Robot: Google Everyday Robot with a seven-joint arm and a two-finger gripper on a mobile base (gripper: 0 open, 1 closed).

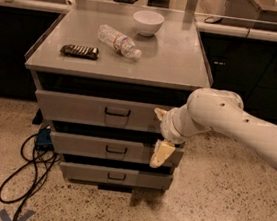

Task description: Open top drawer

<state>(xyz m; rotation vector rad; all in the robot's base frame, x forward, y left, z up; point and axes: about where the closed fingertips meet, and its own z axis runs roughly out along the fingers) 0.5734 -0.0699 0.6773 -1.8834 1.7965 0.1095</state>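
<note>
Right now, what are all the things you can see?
Cabinet: one, grey, middle.
Bowl: one, white, back of the cabinet's top.
Bottle: one, clear, lying in front of the bowl.
Flat thing: one, dark, left of the bottle; cannot tell what.
Top drawer: one, grey, black handle.
Lower drawers: two, grey, underneath it.
Cables: black, floor, left of the cabinet.
Tape: blue, floor, bottom left.
Arm: one, white, from the right.
Gripper: one, beige fingers, open, at the drawers' right ends.
</note>
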